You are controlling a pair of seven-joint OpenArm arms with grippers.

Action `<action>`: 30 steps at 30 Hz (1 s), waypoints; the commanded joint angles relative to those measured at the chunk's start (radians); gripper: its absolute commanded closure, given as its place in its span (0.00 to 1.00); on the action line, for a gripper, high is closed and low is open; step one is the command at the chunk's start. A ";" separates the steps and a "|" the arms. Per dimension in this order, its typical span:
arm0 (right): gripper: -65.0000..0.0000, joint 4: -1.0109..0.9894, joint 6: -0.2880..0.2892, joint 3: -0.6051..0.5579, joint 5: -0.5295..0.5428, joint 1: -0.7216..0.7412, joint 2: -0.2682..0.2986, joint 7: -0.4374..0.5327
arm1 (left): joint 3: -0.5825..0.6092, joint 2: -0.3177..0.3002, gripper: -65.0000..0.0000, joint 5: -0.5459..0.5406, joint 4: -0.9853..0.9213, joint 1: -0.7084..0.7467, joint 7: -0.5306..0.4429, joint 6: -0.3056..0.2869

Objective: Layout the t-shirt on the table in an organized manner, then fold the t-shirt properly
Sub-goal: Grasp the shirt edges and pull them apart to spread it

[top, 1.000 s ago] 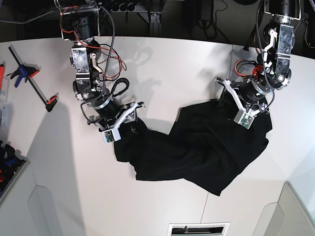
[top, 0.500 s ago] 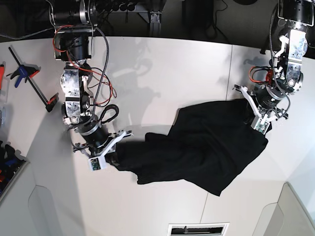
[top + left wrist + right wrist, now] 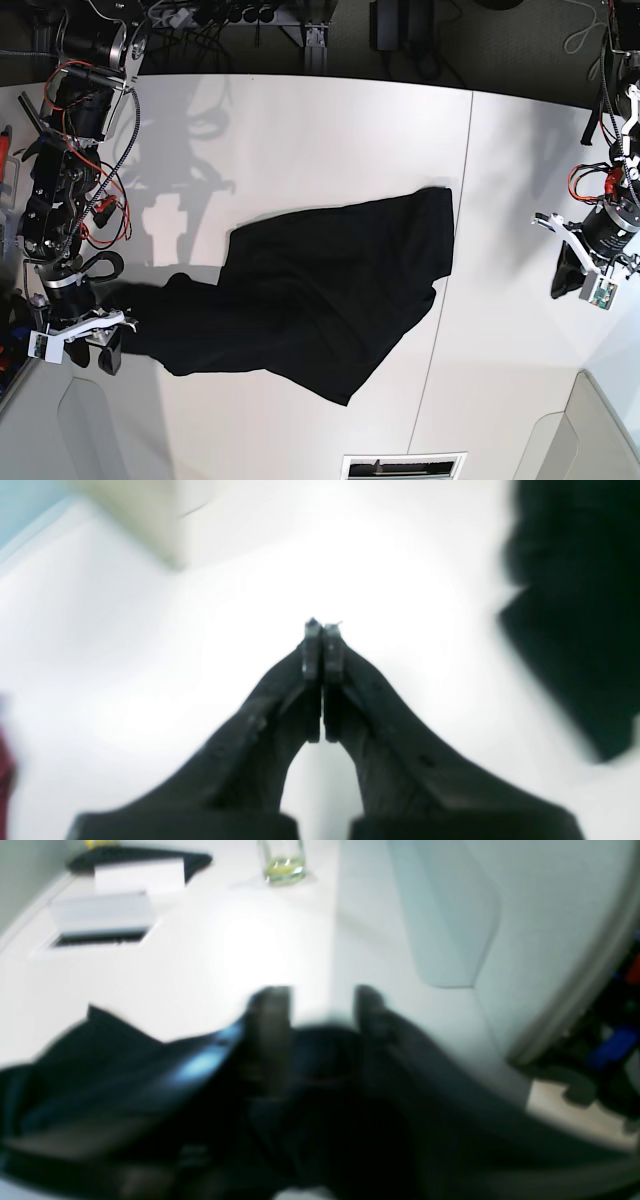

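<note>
Now the left gripper (image 3: 570, 283) has released the t-shirt (image 3: 320, 290).

Soft matt black cloth t-shirt (image 3: 320, 280) on smooth, faintly glossy white table (image 3: 330, 140).

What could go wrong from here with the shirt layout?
1. The left gripper is shut on nothing, over bare table well off the t-shirt. It must reopen and return before it can grip.
2. The right gripper sits open at the shirt's end near the table's edge, so that end might slide off.
3. The shirt lies twisted and folded over, so a blind pinch may catch several layers.
</note>
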 commanded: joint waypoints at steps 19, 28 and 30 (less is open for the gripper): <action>0.46 0.019 0.159 -0.022 0.136 -0.256 -0.280 -0.095 | 0.226 0.151 0.59 0.020 -0.152 -0.175 -0.074 -0.095; 0.46 0.019 0.146 -0.159 -0.001 -0.258 -0.319 -0.083 | 0.397 0.212 0.59 0.099 -0.459 -0.431 -0.162 -0.071; 0.46 0.019 0.137 -0.178 -0.032 -0.259 -0.320 -0.084 | 0.416 0.243 0.59 0.099 -0.517 -0.480 -0.163 -0.071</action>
